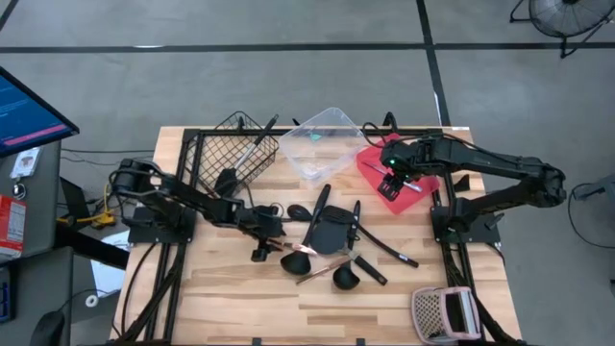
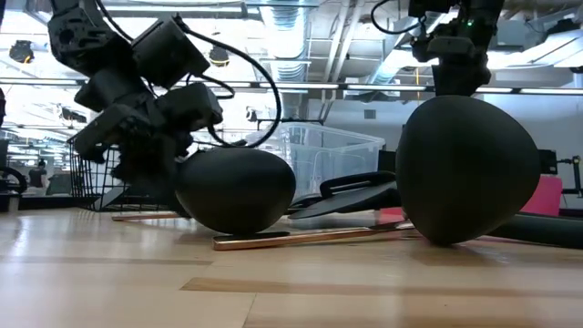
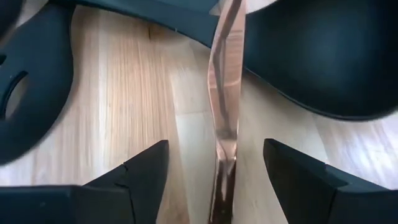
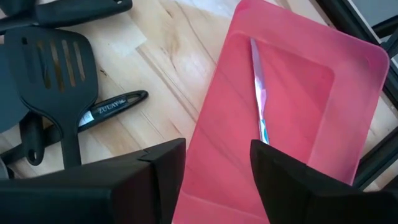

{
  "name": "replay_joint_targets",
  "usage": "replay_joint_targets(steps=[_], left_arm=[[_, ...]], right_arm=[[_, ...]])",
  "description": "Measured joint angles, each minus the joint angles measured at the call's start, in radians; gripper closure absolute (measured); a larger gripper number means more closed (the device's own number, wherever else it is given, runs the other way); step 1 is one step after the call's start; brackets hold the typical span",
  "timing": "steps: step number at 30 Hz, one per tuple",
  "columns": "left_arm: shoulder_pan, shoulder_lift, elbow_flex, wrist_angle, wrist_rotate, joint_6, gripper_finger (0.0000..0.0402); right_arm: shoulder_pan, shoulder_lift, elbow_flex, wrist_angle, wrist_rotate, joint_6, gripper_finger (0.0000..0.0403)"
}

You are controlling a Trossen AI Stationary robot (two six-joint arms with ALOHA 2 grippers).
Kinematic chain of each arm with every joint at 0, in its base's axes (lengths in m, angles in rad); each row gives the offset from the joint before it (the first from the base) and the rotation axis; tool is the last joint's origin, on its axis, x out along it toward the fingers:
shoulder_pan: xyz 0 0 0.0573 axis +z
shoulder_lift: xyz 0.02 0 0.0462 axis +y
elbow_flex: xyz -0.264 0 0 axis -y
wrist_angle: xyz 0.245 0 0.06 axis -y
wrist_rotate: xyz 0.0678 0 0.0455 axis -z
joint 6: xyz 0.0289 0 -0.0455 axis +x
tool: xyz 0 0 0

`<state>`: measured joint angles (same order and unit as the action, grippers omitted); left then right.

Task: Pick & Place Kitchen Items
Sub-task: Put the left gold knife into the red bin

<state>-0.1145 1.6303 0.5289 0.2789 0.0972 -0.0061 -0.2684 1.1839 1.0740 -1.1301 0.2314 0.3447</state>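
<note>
A heap of black spatulas, ladles and spoons (image 1: 332, 231) lies mid-table, with a thin copper-coloured piece (image 3: 227, 118) flat on the wood among them. My left gripper (image 3: 216, 177) is low over the table and open. Its fingers stand on either side of the copper piece's near end with a gap on each side. My right gripper (image 4: 217, 168) hangs open high above the red tray (image 4: 292, 93). A thin silver piece (image 4: 258, 93) lies flat on the tray floor, apart from the fingers. In the low view, two black ladle bowls (image 2: 235, 189) rest on the table.
A black wire basket (image 1: 240, 149) and a clear tub (image 1: 327, 142) stand at the far side, left of the red tray (image 1: 370, 159). A pinkish-white perforated item (image 1: 442, 312) sits at the near right corner. A slotted black spatula (image 4: 59, 68) lies beside the tray. Bare wood shows near the front edge.
</note>
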Motion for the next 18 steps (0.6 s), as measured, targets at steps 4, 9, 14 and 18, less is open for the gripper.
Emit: replay_joint_targets(steps=[4,9,14,18], left_arm=[[-0.009,0.038,0.003,0.033,-0.008,0.001,0.0157],[-0.009,0.052,0.004,0.035,-0.031,0.001,0.0199],[-0.009,0.053,0.004,0.029,-0.058,-0.001,0.0287],[-0.007,0.053,0.003,0.026,-0.065,-0.001,0.0348]], right_arm=[[0.0,0.0,0.0,0.0,0.0,-0.003,0.0226],[0.0,0.0,0.0,0.0,-0.002,0.0,0.0227],[0.0,0.0,0.0,0.001,-0.012,0.003,0.0233],[0.0,0.0,0.0,0.009,-0.025,0.005,0.0236]])
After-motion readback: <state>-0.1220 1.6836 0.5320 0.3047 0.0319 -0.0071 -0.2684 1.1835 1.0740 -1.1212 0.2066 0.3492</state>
